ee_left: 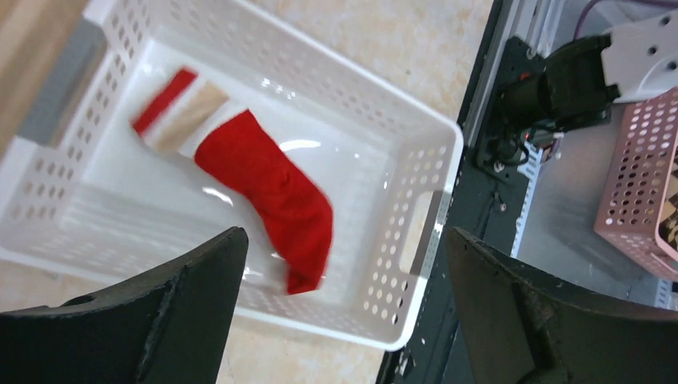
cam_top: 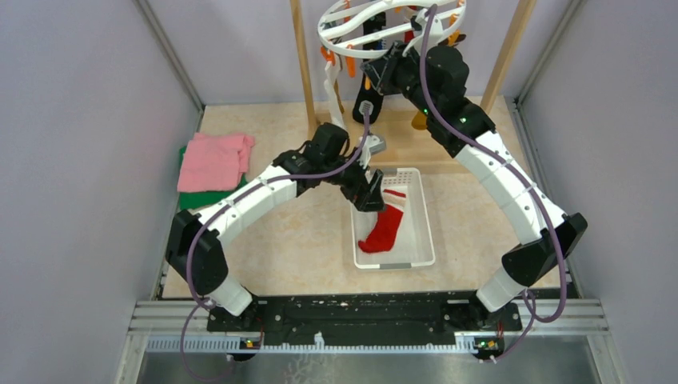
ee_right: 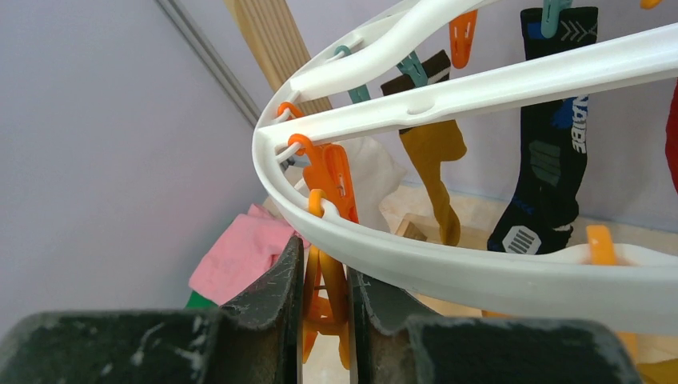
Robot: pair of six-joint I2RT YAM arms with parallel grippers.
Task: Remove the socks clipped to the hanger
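Observation:
The white oval hanger [cam_top: 376, 28] hangs at the back between wooden posts. A white sock [cam_top: 331, 88], a black patterned sock [cam_top: 369, 100] and a mustard sock [cam_top: 420, 120] hang from its clips. In the right wrist view my right gripper [ee_right: 325, 258] is shut on an orange clip [ee_right: 328, 276] under the hanger ring [ee_right: 480, 276]; the white sock [ee_right: 376, 172], mustard sock [ee_right: 436, 160] and black sock [ee_right: 552, 152] hang beyond. My left gripper [ee_left: 344, 296] is open and empty above the white basket [ee_left: 432, 152], where a red sock with a white cuff [ee_left: 272, 192] lies.
The wooden frame posts [cam_top: 301, 56] stand on a wooden base at the back. A folded pink cloth [cam_top: 212, 160] lies on a green one at the left. Grey walls close in both sides. A pink slotted basket [ee_left: 640, 184] shows past the table's near edge.

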